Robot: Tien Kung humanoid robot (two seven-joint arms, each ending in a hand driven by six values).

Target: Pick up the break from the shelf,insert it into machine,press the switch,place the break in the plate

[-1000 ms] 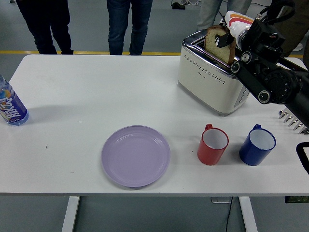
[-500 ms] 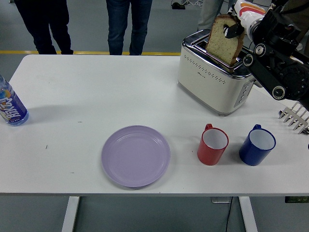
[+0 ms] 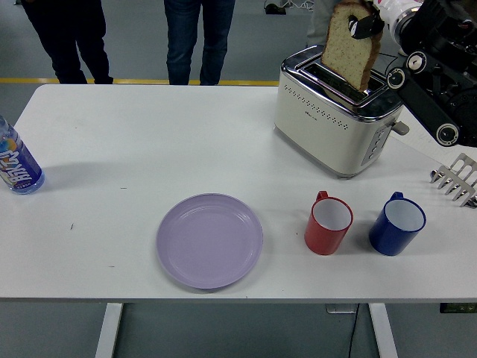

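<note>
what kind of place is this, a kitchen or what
Probably a robot lab or test hall, not a kitchen: a bare white table on a grey floor with a yellow line, people standing watching, and a cream toaster staged as a prop.

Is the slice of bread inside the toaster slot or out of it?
Almost out. The right hand holds the bread above the toaster; only its bottom edge reaches the slot.
</note>
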